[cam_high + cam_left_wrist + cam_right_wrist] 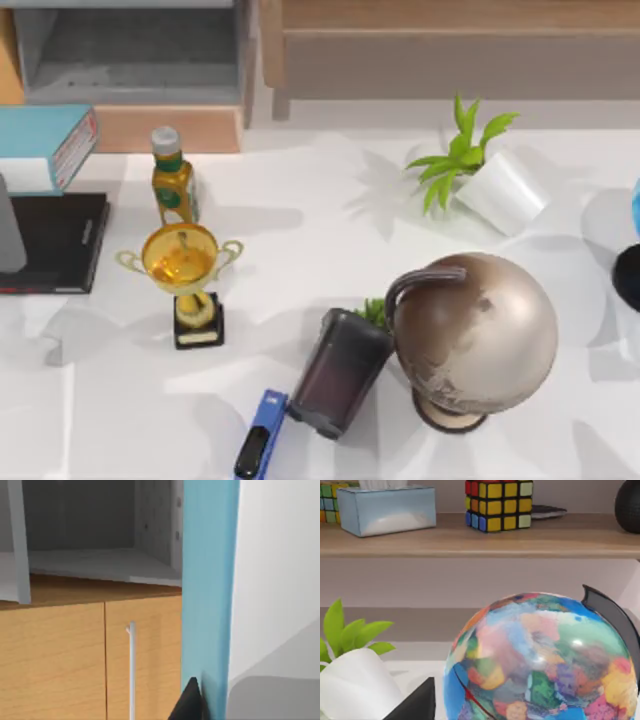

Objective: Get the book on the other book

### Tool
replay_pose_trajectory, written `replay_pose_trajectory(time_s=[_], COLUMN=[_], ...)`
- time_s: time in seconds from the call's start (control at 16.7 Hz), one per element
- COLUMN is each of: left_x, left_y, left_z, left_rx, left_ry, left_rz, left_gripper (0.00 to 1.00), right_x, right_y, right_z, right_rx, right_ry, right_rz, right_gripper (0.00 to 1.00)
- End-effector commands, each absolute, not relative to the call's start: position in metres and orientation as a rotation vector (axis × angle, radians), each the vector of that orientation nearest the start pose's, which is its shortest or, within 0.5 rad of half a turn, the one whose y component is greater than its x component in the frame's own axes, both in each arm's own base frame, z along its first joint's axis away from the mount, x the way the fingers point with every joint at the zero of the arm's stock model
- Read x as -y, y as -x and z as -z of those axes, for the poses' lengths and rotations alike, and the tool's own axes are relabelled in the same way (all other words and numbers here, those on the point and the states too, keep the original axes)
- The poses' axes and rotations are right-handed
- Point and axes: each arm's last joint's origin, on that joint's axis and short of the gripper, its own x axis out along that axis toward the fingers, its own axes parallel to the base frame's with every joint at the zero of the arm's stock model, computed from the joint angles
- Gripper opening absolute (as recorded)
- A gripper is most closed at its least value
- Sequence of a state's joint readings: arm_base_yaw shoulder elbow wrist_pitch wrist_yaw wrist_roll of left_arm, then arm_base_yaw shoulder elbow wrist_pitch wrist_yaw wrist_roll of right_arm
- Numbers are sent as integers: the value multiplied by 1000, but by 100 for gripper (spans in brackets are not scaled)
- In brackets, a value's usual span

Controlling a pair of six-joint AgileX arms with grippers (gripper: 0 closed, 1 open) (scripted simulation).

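Observation:
The book (35,140), thick and light blue with a white, red-marked spine, is at the far left by the back cabinet, just behind the other book. In the left wrist view its blue cover (207,590) stands edge-on and close, with one dark fingertip (191,705) pressed against it; my left gripper is shut on it. The grey left arm (10,230) crosses the other book (60,240), which is thin, black and flat on the table. My right arm (630,275) is parked at the right edge, its one visible fingertip (417,702) well off centre, gripper open.
A yellow bottle (173,180) and a gold trophy (185,265) stand just right of the books. Farther right are a tipped dark cup (338,372), a blue stapler (260,435), a globe (478,335) and a potted plant (490,180). A wooden cabinet (130,60) lines the back.

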State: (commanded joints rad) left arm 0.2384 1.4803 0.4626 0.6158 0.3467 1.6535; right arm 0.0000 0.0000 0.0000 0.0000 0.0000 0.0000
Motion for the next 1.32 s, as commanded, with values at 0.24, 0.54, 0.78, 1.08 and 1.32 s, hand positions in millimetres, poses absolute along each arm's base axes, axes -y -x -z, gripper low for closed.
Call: replay_pose_trajectory(time_s=[0.24,0.54,0.78,1.08,1.32], left_x=[-61,-60,-60,-60,-60], left_y=[-253,-254,-257,-257,-257], left_z=[-117,-118,-115,-115,-115], left_rx=[-334,-328,-334,-334,-334], left_ry=[-1520,-1523,-1520,-1520,-1520], left_rz=[486,486,486,486,486], left_gripper=[0,0,0,15,45], right_x=[1,1,1,1,1], right_y=[-106,-106,-106,-106,-106], right_z=[-160,-160,-160,-160,-160], right_rx=[0,0,0,0,0], right_ry=[0,0,0,0,0], right_rz=[0,0,0,0,0], right_gripper=[100,100,100,100,100])
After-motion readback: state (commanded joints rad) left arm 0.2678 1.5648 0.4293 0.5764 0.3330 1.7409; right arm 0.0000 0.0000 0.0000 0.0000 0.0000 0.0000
